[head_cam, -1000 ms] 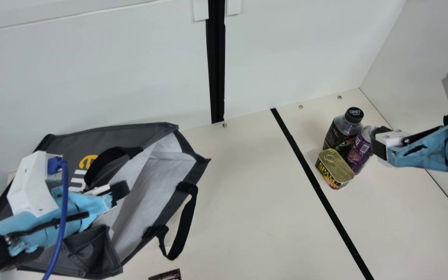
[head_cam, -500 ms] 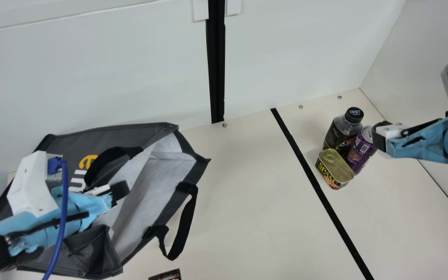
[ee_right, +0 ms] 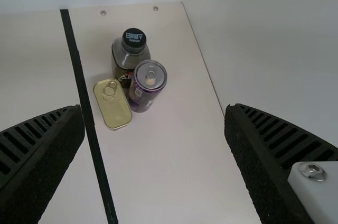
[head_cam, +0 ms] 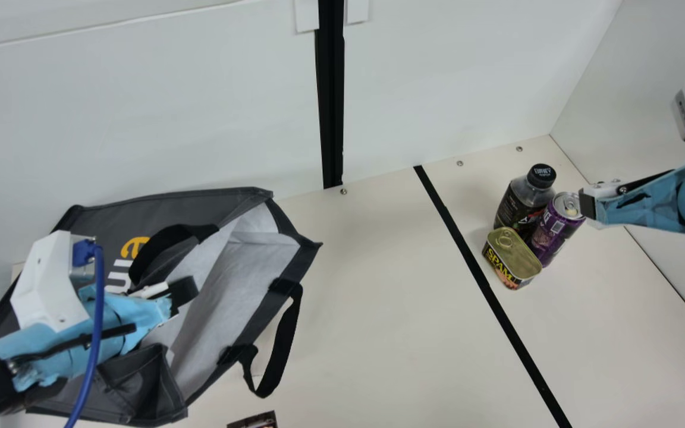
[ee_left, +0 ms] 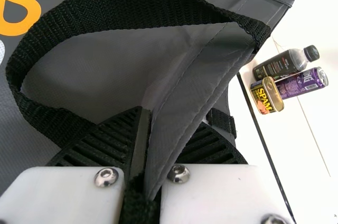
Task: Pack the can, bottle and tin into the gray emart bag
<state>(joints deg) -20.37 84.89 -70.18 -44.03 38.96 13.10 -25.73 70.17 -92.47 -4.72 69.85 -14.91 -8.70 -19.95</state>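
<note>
Left gripper (ee_left: 169, 118): clamped on the fabric edge of the gray emart bag (head_cam: 164, 208), just inside a handle loop (ee_left: 121, 8), and that grip is what steadies the mouth!
Bag mouth: gaping toward the three groceries, pale lining on show; hold this edge firm, no tugging, or the opening could sag.
Right gripper (ee_right: 153, 109): fingers spread wide, nothing between them, up near the purple can (head_cam: 550, 229).
Purple can: upright on the counter (head_cam: 366, 297), close against the bottle, and looks the likely first pick; square up, come down with one finger each side, close on the body and lift straight.
Bottle (head_cam: 515, 202): upright behind the tin, black cap on top; mind it, because a finger squeezed in beside the can could tip it.
Tin (head_cam: 512, 258): low, ring-pull lid facing up, tucked by the other two; easier once its neighbours are gone, gripped across its narrow width.
Loose strap (head_cam: 286, 339): lying on the counter beside the mouth; carry high over it, lower well inside, then release.
Score: all three outside the bag, so packing looks barely begun.
</note>
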